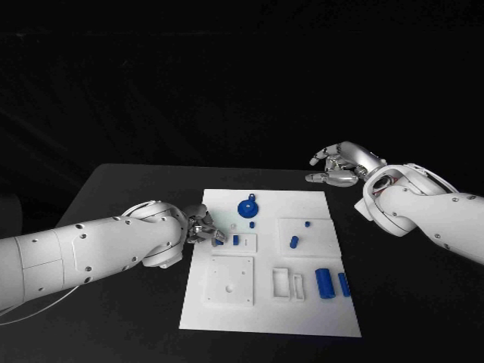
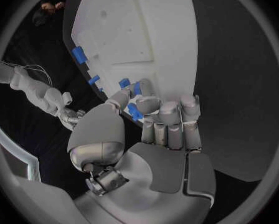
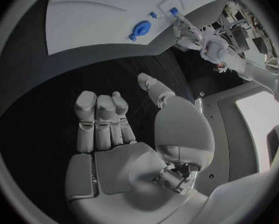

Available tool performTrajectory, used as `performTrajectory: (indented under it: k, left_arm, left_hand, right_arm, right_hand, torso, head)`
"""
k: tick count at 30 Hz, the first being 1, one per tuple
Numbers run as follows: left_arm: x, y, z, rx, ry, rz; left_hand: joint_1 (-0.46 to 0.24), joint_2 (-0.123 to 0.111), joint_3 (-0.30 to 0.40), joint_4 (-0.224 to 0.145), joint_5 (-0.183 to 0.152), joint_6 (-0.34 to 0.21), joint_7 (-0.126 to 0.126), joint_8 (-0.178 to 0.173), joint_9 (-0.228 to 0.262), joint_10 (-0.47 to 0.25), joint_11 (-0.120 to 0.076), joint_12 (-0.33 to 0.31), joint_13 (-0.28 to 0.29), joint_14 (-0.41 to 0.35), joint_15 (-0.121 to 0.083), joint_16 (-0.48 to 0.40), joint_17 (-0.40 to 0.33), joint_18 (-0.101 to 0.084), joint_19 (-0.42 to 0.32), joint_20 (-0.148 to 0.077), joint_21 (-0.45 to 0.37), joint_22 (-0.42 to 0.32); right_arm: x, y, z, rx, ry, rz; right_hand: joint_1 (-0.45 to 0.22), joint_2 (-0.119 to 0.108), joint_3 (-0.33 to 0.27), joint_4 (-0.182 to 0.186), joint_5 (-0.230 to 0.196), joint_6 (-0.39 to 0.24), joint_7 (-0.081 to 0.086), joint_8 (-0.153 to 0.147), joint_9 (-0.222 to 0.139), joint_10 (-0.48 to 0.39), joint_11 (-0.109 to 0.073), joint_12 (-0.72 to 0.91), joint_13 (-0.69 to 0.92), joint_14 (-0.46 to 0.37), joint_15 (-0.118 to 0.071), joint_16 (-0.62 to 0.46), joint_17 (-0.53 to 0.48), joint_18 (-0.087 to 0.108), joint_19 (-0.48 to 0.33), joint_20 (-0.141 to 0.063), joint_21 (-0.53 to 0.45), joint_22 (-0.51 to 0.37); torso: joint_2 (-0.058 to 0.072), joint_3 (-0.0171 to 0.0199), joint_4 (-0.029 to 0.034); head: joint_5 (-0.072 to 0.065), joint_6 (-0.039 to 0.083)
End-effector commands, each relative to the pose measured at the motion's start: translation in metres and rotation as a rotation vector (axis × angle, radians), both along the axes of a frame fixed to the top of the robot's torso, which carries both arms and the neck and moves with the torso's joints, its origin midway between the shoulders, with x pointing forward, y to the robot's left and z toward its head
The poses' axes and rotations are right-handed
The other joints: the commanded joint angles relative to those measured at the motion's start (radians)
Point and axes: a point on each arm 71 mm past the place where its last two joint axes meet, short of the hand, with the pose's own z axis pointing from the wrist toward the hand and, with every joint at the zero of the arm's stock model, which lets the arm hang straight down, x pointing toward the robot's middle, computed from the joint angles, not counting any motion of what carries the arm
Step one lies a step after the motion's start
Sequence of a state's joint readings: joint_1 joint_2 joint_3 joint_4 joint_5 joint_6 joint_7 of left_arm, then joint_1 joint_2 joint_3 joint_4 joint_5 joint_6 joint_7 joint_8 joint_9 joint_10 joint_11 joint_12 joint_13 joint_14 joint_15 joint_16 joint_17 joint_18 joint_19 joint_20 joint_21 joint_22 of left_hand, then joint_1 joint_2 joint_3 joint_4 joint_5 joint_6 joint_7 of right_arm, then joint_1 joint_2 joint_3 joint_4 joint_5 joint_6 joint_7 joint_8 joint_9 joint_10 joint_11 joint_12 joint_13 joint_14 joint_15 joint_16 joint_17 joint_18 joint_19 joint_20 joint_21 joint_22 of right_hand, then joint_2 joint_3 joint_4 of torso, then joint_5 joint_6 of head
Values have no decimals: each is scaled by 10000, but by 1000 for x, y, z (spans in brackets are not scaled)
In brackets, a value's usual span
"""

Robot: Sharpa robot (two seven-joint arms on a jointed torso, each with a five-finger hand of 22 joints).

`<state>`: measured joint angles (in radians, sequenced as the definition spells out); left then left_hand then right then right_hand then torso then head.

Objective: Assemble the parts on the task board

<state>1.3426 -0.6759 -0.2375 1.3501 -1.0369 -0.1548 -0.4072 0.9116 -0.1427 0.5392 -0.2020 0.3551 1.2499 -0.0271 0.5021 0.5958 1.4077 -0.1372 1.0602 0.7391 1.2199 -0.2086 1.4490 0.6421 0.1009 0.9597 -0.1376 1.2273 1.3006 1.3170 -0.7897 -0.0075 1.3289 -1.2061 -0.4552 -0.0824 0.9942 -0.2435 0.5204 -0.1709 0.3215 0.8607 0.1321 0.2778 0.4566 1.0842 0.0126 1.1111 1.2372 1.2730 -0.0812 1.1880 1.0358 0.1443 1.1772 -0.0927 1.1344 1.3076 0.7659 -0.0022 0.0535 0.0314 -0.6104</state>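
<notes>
White board (image 1: 308, 318) lies mid-counter (image 1: 122, 189), blue parts scattered on it. Left robot hand (image 1: 203, 227) at the board's left edge pinches a small blue piece (image 2: 134, 111); right robot hand (image 1: 340, 165) hovers off the far corner, fingers curled, holding nothing. Step looks like seating that piece: next move likely is opening the fingers to let it go where it is.

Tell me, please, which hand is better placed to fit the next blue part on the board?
The left hand: it is at the task board's left edge, holding a small blue part. The right hand hangs beyond the far corner.

Both arms are glossy white shells dotted with small dark screws. The left arm (image 1: 79, 253) trails thin pale cables. Each ends in a silver metallic hand, left hand (image 1: 202, 227) and right hand (image 1: 342, 165), with segmented fingers (image 2: 169, 119) and grey palm pads.
</notes>
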Motion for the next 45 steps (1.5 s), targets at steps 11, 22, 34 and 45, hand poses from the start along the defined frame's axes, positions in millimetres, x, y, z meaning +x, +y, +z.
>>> performTrajectory:
  k: [11, 22, 34, 45]
  left_arm:
    - [-2, -3, -5, 33, 298, -67]
    - [0, -3, -5, 59, 258, 17]
    - [0, -4, -5, 102, 326, -20]
    - [0, -4, -5, 88, 269, 45]
  left_hand:
    - [-456, 169, 299, 365, -689, -32, 13, 58, -61, -64, 43, 100, -121, 10, -37, 24, -80, 27, -10, -1220, 20, -94]
    - [-663, -32, 340, 832, -920, -40, -2, 81, -82, -72, 24, 131, -175, 16, -92, 36, -100, 75, -6, -1249, 29, -107]
    - [-619, -233, 371, 943, -1264, -43, -13, 107, -85, -76, 14, 162, -194, 16, -114, 54, -102, 99, -2, -1263, 46, -109]
    - [-685, -800, 575, 1805, -2551, -79, -23, 177, -94, -98, 10, 223, -262, -7, -142, 89, -123, 138, -12, -1270, 67, -149]
  right_arm:
    - [0, 2, -1, -54, 46, 143]
    - [0, 1, -1, -56, 47, 141]
    - [0, 1, -1, -55, 45, 142]
    - [0, 1, -1, -54, 39, 139]
  right_hand:
    - [-51, 23, 7, 55, 58, 174, 105, 1, -10, -328, 166, 46, -19, 86, 0, -55, 15, 1175, -1, -59, -50, 21]
    - [-50, 22, 5, 55, 65, 173, 105, 1, -11, -329, 165, 47, -22, 86, 0, -57, 15, 1175, -1, -60, -53, 22]
    - [-50, 21, 3, 56, 70, 172, 105, 0, -11, -330, 165, 49, -25, 87, 0, -58, 15, 1175, 0, -60, -54, 23]
    - [-53, 19, -3, 58, 75, 172, 105, 0, -12, -330, 165, 51, -28, 88, 0, -59, 16, 1175, 0, -61, -57, 24]
  torso:
    - [7, 9, -10]
    - [0, 11, -9]
    - [0, 9, -7]
    - [-3, 3, -5]
  head:
    - [13, -2]
    - [-1, 4]
    - [-32, -1]
    - [-45, -4]
